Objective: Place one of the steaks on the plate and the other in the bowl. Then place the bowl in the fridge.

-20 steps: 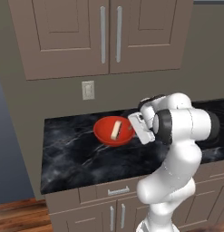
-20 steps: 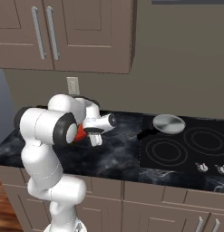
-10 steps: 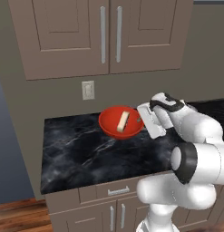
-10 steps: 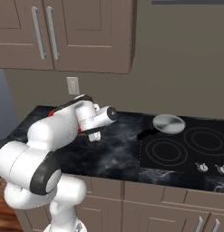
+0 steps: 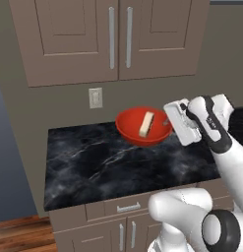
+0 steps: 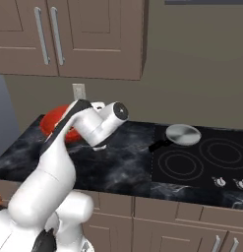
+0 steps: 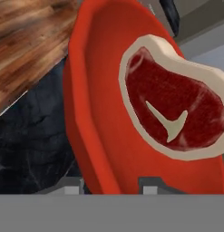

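Above the counter (image 5: 93, 162), one bowl (image 5: 133, 129) holding one steak (image 5: 146, 124); tool (image 5: 168, 122) clamped on its rim.

The bowl (image 5: 142, 127) is glossy red-orange. The steak (image 7: 174, 105) in it is dark red, rimmed in cream-white fat. The tabletop (image 5: 93, 165) is black marble with pale veins. The cabinets (image 5: 93, 39) are taupe brown with silver handles.

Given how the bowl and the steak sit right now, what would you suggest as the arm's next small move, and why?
Probably carry the bowl level and slowly toward the fridge. The gripper looks shut on the bowl's rim, the bowl seems lifted off the counter, and a steak already lies inside, leaning on the wall, so a tilt could spill it.
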Robot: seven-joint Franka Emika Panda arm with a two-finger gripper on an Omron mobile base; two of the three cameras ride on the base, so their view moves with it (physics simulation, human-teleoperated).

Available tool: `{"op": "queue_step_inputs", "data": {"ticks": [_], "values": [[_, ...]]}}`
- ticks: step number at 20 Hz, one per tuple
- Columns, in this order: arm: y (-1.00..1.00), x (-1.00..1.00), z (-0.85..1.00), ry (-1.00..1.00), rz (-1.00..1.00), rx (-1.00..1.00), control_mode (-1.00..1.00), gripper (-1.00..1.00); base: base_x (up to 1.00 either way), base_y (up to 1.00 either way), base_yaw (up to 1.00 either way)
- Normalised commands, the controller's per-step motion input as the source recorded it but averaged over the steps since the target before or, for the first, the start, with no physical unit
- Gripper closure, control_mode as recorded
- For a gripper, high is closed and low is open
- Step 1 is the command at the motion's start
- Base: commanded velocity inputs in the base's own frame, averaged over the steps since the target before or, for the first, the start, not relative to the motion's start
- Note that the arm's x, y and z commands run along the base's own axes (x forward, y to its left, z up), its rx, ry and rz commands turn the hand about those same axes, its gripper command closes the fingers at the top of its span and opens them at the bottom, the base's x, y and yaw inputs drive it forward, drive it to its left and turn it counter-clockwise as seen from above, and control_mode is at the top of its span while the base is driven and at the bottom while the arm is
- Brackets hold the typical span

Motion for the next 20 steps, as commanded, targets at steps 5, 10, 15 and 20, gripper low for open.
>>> {"op": "queue_step_inputs", "data": {"ticks": [5, 10, 15, 20], "values": [[-0.29, -1.00, 0.42, -0.15, 0.00, 0.00, -1.00, 1.00, 0.00, 0.00, 0.00], [-0.17, -0.90, 0.01, -0.01, -0.03, 0.00, -1.00, 1.00, 0.00, 0.00, 0.00], [-0.31, -0.66, 0.10, 0.00, -0.07, 0.00, -1.00, 1.00, 0.00, 0.00, 0.00], [-0.33, -0.74, 0.16, 0.00, -0.07, 0.00, -1.00, 1.00, 0.00, 0.00, 0.00]]}}
